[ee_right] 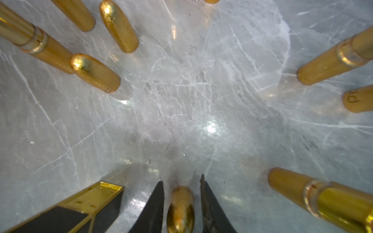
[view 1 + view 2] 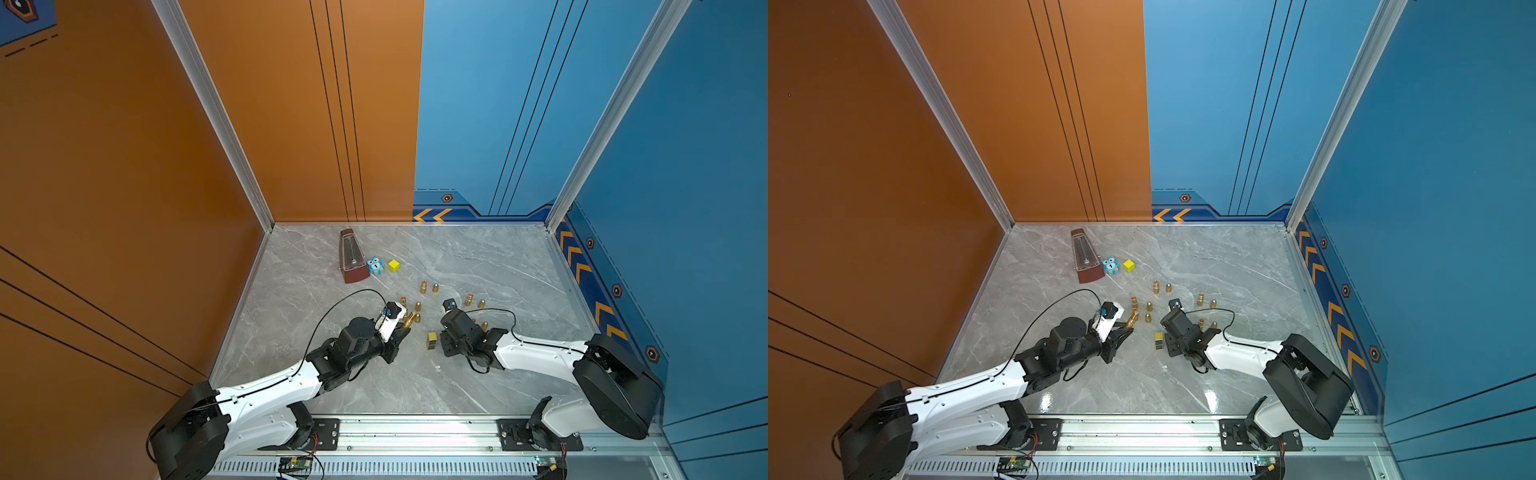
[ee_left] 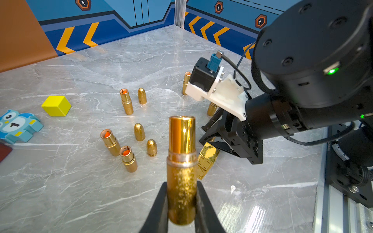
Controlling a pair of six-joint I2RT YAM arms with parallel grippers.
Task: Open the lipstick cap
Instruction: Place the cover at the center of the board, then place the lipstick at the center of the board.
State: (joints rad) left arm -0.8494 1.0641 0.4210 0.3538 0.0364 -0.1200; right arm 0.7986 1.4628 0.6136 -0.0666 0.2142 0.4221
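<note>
At the left rear of the marble surface [image 2: 478, 257] a metronome [image 2: 352, 257], an owl toy [image 2: 375, 266] and a yellow cube [image 2: 393, 266] are seen. In front of them the left claw [image 3: 181, 183] is clamped on the base of the uncapped gold lipstick [image 3: 181, 141], which is held at a tilt. Further right, open tubes [image 3: 126, 101] and loose caps [image 3: 139, 132] are stood in a group beside a gold-and-black box [image 2: 432, 340], and the right claw [image 1: 181, 178] is narrowly parted around one upright cap [image 1: 180, 207], a thin gap left on each side.
</note>
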